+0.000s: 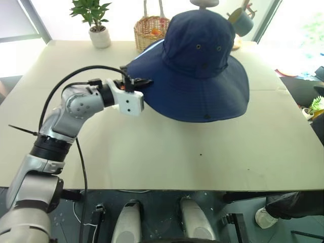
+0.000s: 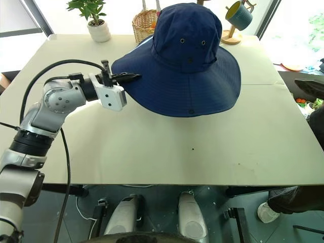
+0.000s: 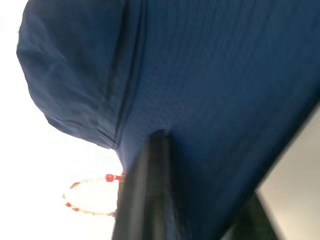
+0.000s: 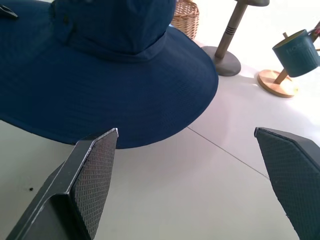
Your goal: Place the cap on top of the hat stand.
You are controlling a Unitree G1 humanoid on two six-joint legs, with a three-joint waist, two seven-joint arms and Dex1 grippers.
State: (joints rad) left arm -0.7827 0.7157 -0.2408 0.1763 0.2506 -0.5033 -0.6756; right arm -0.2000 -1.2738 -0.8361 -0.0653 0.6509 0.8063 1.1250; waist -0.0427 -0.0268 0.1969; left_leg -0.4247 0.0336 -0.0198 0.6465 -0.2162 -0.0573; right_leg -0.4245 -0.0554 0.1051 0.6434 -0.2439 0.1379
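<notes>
The cap (image 2: 185,61) is raised above the pale surface (image 2: 202,152), with its crown up and its wide brim spread out to all sides. What carries it from below is hidden under the fabric, so the hat stand cannot be seen.

The left claw (image 2: 132,77) reaches level to the left edge of the brim. Its black fingers (image 1: 143,81) are at the brim's rim. In the left wrist view one finger (image 3: 150,190) lies against the blue fabric. The fingers seem to be around the brim edge, but I cannot tell if they press on it or stand a little apart.

The right claw (image 4: 187,180) is wide apart and holds nothing. Its two textured pads (image 4: 95,170) are on both sides of a bare part of the surface, near the right edge of the brim but not touching it.

Behind the cap there are some containers. A wicker basket (image 1: 149,31) with a tall handle stands at the far edge; something orange shows inside it, but it is too hidden to name. A white pot (image 1: 99,36) holds a small green plant (image 1: 91,10). A teal mug (image 4: 297,52) hangs tilted on a wooden stand (image 4: 277,82); part of its inside can be seen. A grey post (image 4: 231,35) with a round base stands between the basket and the mug.
</notes>
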